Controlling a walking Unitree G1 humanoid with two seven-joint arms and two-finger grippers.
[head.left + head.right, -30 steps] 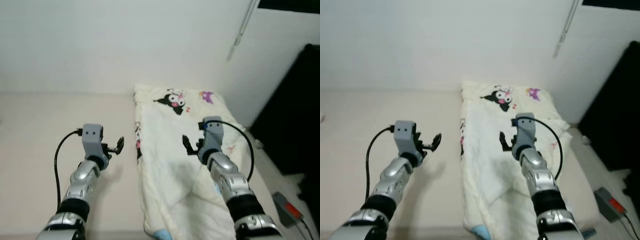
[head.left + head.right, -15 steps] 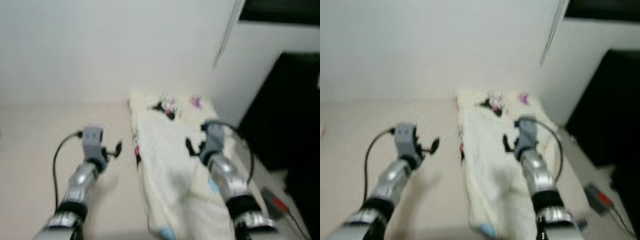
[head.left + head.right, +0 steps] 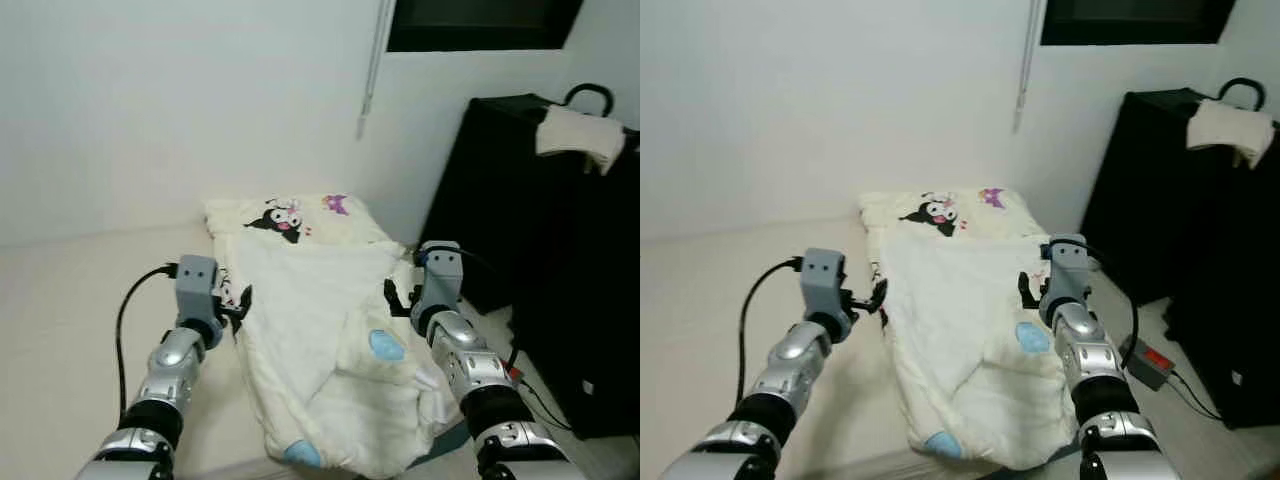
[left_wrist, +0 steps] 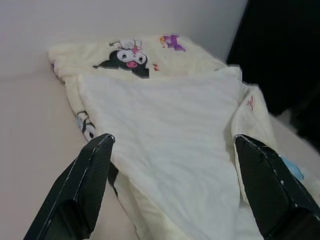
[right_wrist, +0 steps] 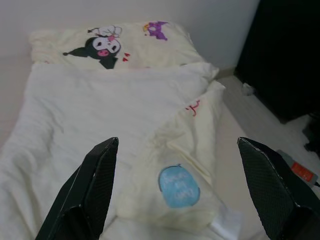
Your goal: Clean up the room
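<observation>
A cream quilt [image 3: 310, 340] with cartoon prints lies rumpled along a low bed, one corner folded over to show a blue patch [image 3: 386, 345]. A part of the quilt with a black cartoon figure lies at the far end by the wall. My left gripper [image 3: 240, 300] hovers open at the quilt's left edge. My right gripper [image 3: 393, 297] hovers open above its right side. In the wrist views the left gripper [image 4: 173, 139] and right gripper [image 5: 177, 142] both look down the quilt with nothing between their fingers.
A tall black cabinet [image 3: 520, 200] stands right of the bed with a white cloth [image 3: 578, 135] on top. A grey box with a red part [image 3: 1148, 362] and cable lies on the floor beside it. Bare beige surface [image 3: 70, 300] spreads left. White wall behind.
The whole picture has swung, so the camera has turned to the right and the black cabinet has come into view. Both arms have moved to the right and a little higher, fingers open.
</observation>
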